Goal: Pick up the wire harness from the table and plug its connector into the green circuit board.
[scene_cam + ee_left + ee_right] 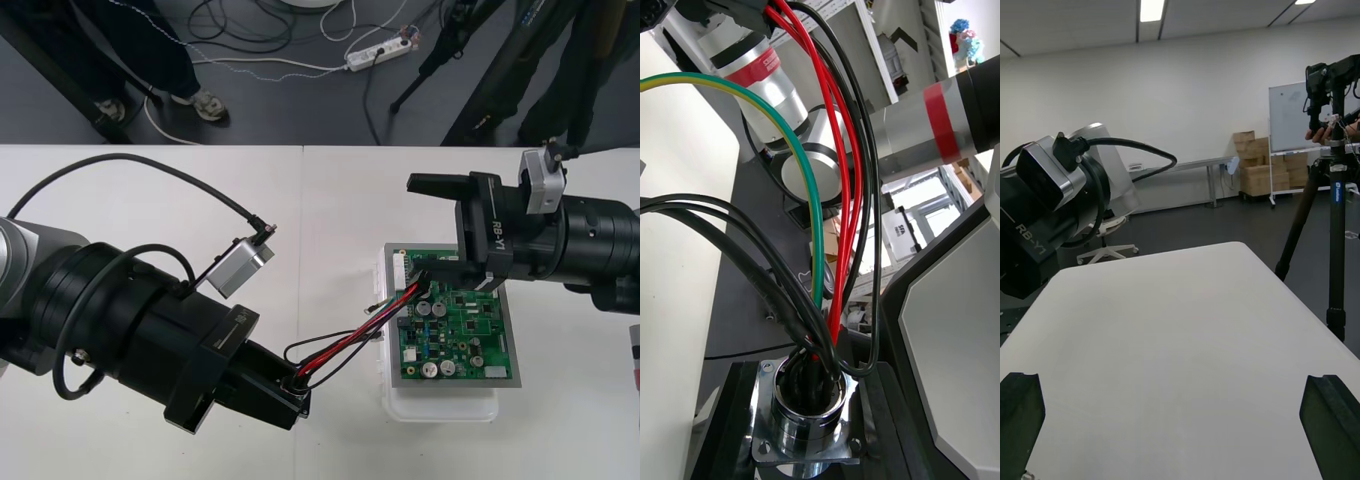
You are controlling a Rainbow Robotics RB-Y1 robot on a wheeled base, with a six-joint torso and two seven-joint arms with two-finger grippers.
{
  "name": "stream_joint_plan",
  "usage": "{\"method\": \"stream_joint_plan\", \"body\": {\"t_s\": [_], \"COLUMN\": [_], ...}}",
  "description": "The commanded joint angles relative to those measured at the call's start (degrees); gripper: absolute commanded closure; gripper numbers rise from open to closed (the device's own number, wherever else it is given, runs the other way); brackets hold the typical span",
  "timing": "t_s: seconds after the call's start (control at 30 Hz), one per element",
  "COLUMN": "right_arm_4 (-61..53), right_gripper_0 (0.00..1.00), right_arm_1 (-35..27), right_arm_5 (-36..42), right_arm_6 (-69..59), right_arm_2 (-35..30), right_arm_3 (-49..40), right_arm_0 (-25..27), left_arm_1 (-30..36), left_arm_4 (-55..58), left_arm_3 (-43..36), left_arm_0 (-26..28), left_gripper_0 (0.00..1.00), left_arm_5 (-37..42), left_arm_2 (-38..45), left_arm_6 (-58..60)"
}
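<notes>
My left gripper point(295, 395) sits off the near-left side of the green circuit board point(470, 335). It is clamped on the round metal socket point(801, 412), with the flange pinched between its fingers point(719, 435). From there the wire harness point(350, 345) stretches, red, black and green, to the board's far-left corner. My right gripper point(440, 228) hangs over that corner with its jaws wide. One finger covers the wire ends, so I cannot tell whether the plug is seated. The board rests on its white base point(440, 408).

"RB-Y1" lettering on the right gripper point(413, 228) and left gripper point(1045, 225)
</notes>
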Motion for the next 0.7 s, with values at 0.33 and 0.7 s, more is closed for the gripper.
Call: {"method": "stream_joint_plan", "body": {"t_s": [0.33, 0.7], "right_arm_4": [-4.07, -6.80], "right_gripper_0": [0.00, 0.00], "right_arm_1": [-4.39, -8.00], "right_arm_5": [-0.24, -0.24], "right_arm_6": [2.02, 1.67], "right_arm_2": [-0.41, -1.99], "right_arm_3": [-0.77, -0.86], "right_arm_0": [-0.89, -0.10], "left_arm_1": [-1.91, -2.87], "left_arm_4": [1.31, 2.80], "left_arm_3": [-0.34, -0.42], "left_arm_0": [-0.84, -1.71], "left_gripper_0": [1.00, 1.00], "left_arm_5": [-1.37, -1.37], "left_arm_2": [-3.94, -5.79], "left_arm_6": [-4.35, -4.35]}}
